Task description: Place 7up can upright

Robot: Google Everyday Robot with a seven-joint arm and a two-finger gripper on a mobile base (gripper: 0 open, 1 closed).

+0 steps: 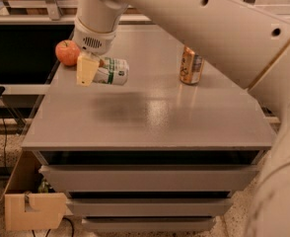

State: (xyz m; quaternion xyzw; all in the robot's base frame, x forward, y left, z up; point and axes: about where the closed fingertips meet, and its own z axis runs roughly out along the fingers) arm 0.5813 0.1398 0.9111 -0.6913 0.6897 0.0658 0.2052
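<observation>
The 7up can, white with a green band, lies on its side in my gripper. The gripper is shut on the can's left end, with one cream fingertip showing in front. The can hangs a little above the grey table, over the left half, and casts a soft shadow on the top below it. My arm comes down from the upper right and hides the table's far right corner.
A red-orange apple sits at the table's far left, just behind the gripper. A copper-orange can stands upright at the middle right. Drawers run below the tabletop. A cardboard box sits on the floor at the lower left.
</observation>
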